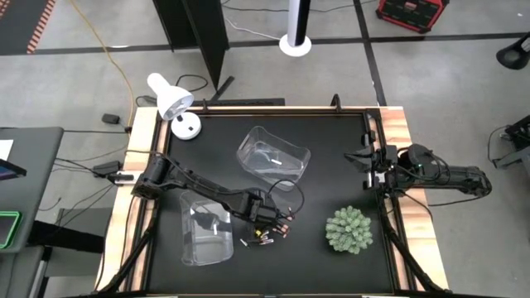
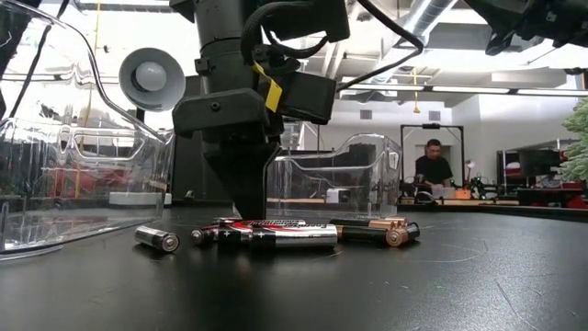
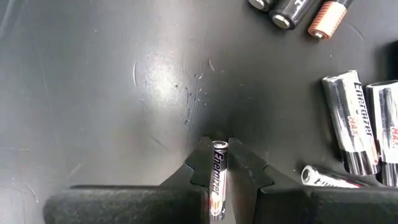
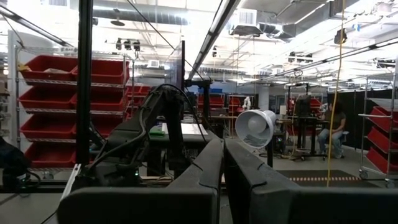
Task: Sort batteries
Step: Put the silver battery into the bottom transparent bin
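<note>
1. The fingers point(image 3: 245, 171) of the left gripper point(image 3: 219, 163) pinch one silver battery point(image 3: 218, 180); it stands between the two pads, with its end just past the tips.
2. In the low view this gripper point(image 2: 246, 198) comes straight down onto the black table point(image 1: 331, 165), right at the pile.
3. The other batteries point(image 1: 267, 234) lie in a loose pile on the table, at about 6 o'clock from the table's middle, just beside the held one.
4. From the low camera I see silver-white ones point(image 2: 294, 236) in front and dark ones with copper ends point(image 2: 381, 233) at the 3 o'clock side of the pile; one small battery point(image 2: 157, 239) lies a little apart at the 9 o'clock side.
5. A clear bin point(image 1: 204, 229) stands just at 9 o'clock from the pile, under the left arm.
6. A second clear bin point(image 1: 273, 156) stands at about 12 o'clock from the pile, near the table's middle.
7. A white lamp point(image 1: 172, 101) is at the table's 10 o'clock corner.
8. A green spiky plant point(image 1: 349, 229) sits at 3 o'clock from the pile, well apart from it.
9. The right gripper point(image 1: 364, 159) waits at the table's 3 o'clock edge, above the surface; its fingers point(image 4: 199, 177) are pressed together with nothing between them.
10. A person point(image 2: 433, 170) sits far behind the table, in the room.
</note>
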You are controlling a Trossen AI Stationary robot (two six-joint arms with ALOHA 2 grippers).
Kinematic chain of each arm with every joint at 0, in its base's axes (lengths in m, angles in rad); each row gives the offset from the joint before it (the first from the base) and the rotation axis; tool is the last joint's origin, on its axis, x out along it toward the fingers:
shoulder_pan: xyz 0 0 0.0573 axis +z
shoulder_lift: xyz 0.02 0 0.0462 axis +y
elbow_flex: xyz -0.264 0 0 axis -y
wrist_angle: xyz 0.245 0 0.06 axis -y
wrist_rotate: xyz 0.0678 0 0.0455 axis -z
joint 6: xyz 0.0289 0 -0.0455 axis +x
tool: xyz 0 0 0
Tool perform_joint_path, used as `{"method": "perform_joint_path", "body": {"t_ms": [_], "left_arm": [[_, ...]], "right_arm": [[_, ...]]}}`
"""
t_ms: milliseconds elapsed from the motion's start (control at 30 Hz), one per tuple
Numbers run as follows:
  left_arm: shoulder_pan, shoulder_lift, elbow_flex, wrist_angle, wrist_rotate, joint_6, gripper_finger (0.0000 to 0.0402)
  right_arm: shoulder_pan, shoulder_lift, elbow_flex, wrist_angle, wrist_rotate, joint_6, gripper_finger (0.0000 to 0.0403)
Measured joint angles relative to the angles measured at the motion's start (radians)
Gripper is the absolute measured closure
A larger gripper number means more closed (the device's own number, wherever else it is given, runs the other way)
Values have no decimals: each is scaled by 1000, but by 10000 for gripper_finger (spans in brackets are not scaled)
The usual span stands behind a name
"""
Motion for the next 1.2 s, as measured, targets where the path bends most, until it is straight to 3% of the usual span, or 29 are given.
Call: {"method": "perform_joint_path", "body": {"t_ms": [700, 1200], "left_arm": [[11, -55, 21, -50, -30, 3, 384], [11, -257, 23, -62, -87, 0, 384]], "right_arm": [[0, 0, 0, -2, 0, 3, 367], [0, 0, 0, -2, 0, 0, 367]]}}
